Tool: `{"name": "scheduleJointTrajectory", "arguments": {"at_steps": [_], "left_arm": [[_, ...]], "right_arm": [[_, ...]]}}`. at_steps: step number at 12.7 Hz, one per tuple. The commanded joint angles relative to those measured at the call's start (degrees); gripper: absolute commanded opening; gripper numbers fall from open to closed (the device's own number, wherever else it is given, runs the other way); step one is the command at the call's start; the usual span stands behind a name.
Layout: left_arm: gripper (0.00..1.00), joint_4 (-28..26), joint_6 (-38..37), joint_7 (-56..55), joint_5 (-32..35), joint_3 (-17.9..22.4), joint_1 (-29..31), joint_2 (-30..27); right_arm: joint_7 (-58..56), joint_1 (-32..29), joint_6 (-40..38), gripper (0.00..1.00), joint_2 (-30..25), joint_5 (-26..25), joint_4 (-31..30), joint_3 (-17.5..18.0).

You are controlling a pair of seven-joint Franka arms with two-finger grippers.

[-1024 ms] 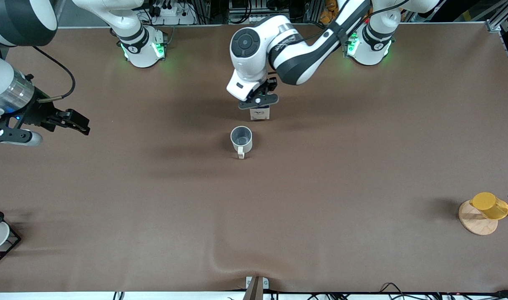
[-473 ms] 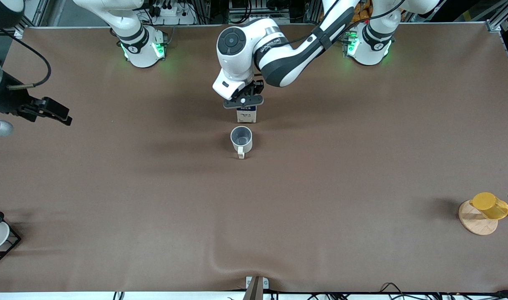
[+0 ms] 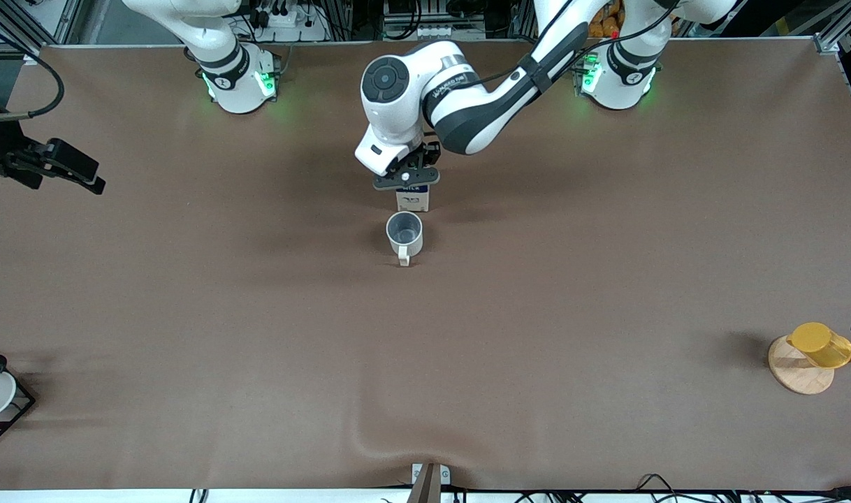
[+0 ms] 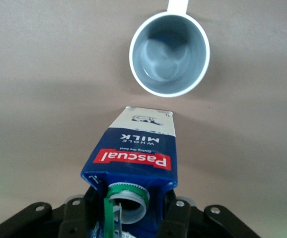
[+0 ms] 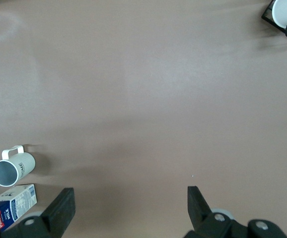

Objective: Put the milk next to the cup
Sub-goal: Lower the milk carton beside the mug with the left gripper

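Left hand point(image 3: 406, 183) with milk point(image 3: 413, 199) now nearer cup point(image 3: 404, 234)

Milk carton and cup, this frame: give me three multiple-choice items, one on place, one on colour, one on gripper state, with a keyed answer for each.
1. Where is the milk relative to the cup?
A. farther from the front camera
B. nearer to it
C. inside the cup

2. What colour is the cup's inside?
A. yellow
B. grey
C. red

3. What is the left gripper doing?
A. open over the cup
B. shut on the milk
C. out of view

Answers: 1 A, the carton sits higher in the front view. 2 B, the left wrist view shows it. 3 B, the fingers clamp the carton's top.
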Motion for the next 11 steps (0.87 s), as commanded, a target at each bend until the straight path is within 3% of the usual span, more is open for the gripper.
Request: {"name": "scheduleJointTrajectory", "arguments": {"at_steps": [1,6,11], "left_arm": [[0.38,2.36,-0.4,-0.31,1.68,0.82,-0.85,1.19],[0.38,3.77,0.12,-0.4,2.38,0.82,-1.46,2.42],[0.41,3.95,1.8,-0.31,2.38,0.91,-1.38,2.86]], "right_arm": [[-0.46,-0.88,-1.42,1.0,1.5,0.49,1.95,0.48],[-0.64,-0.88,-4.41,1.0,0.8,-0.3,-1.38,0.31],[-0.64,-1.67,-1.44,1.0,-1.12,-0.31,-3.93,0.13]]}}
